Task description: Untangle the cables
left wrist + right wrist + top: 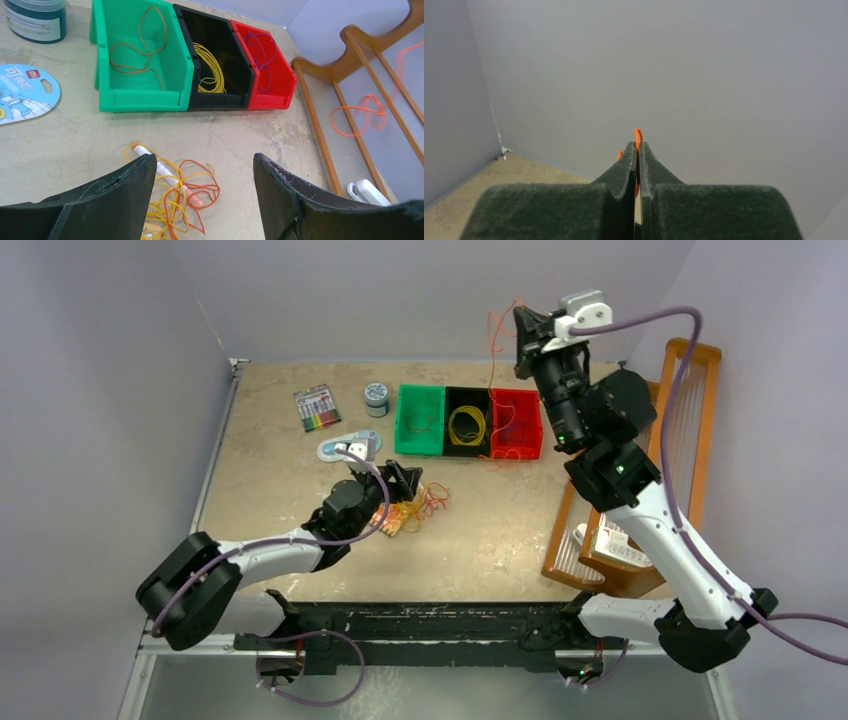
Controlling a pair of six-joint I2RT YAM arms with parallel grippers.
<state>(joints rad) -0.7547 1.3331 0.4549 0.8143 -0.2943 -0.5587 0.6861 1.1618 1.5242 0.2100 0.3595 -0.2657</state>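
- Right gripper (517,328) sat high in the upper middle of the top view, pressed together on an orange-red cable (492,338) that trailed down toward the red bin (517,423).
- Left gripper (405,480) hovered low at mid-frame, just above the tangle of cables (425,505) lying on the surface (280,490).
- Above the tangle, the green bin (420,420), black bin (467,400) and red bin stood touching in a row, with a yellow coil (467,426) in the black one.
- A marker pack (317,407), a round tin (376,397) and a round blue card (340,447) lay left of the bins; a wooden rack (690,420) stood at the right edge.
- In the left wrist view, the left gripper's fingers (125,200) were spread wide and held nothing.
- The tangle lay at lower middle, nearer the left finger: yellow and orange-red loops wound about a white stick (162,170) with a pink tip.
- Across the top of that frame, the green bin held an orange-brown loop (142,47), the black bin held the yellow coil, and the red bin held purple loops (262,50).
- At the right of the frame, the orange-red cable dangled in front of the wooden rack.
- In the right wrist view, the right gripper's fingers (616,175) were closed tight at centre frame, and a small arc of the orange-red cable poked up above their tips.
- A grey wall (724,75) filled the background, and a strip of the surface showed at lower left.
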